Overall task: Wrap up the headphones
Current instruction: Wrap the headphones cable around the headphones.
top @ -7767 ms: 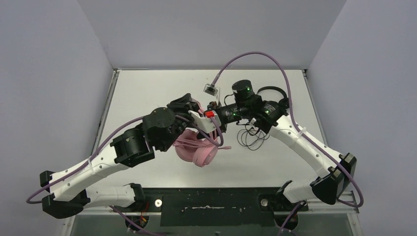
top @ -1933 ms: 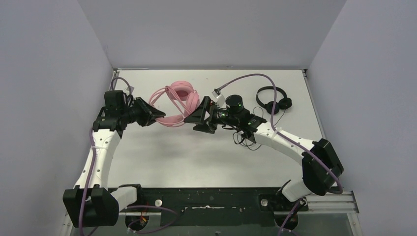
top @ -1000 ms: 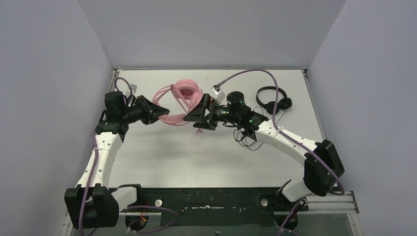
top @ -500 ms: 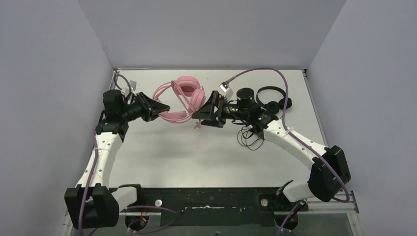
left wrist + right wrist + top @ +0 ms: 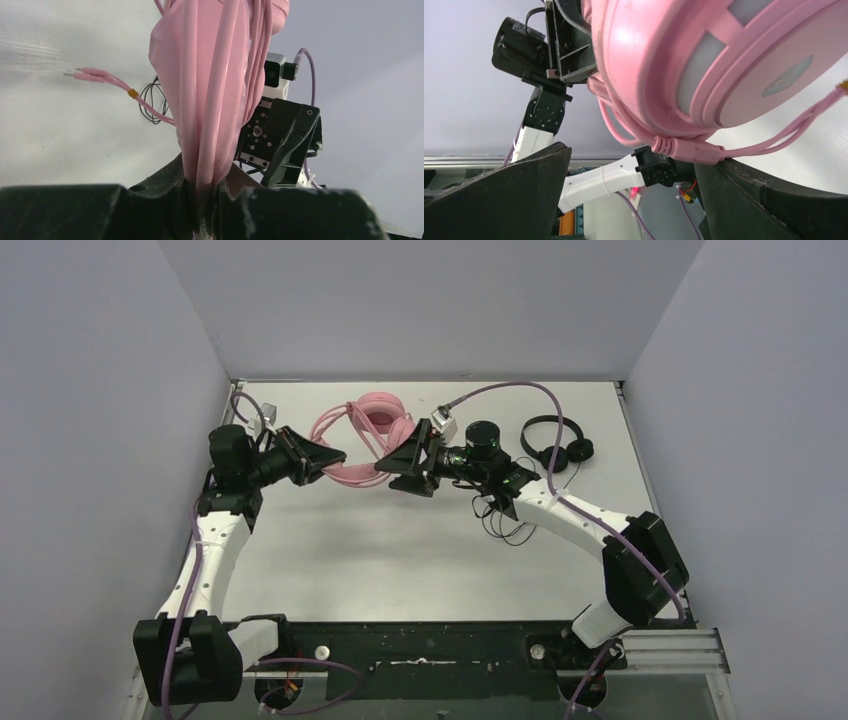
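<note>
The pink headphones [image 5: 378, 420] hang above the far middle of the table, with their cable looped round the band. My left gripper [image 5: 338, 457] is shut on the band and cable loops [image 5: 210, 100], which are pinched between its jaws [image 5: 207, 189]. Two pink plugs [image 5: 92, 75] dangle free. My right gripper [image 5: 386, 463] is open just right of the pink pair; the ear cup [image 5: 724, 65] fills its view above the spread jaws [image 5: 634, 159]. The cable's strain relief [image 5: 686, 149] lies against one finger [image 5: 774, 200]. The black headphones [image 5: 578, 450] lie at the far right.
The black pair's thin cable [image 5: 505, 525] lies in loose loops under my right forearm. Grey walls close in the table [image 5: 400, 560] on the left, the back and the right.
My right gripper drew back to the right, then came left again up to the pink ear cup, and is now wide open. The left gripper kept its hold and came down, turning far round.
</note>
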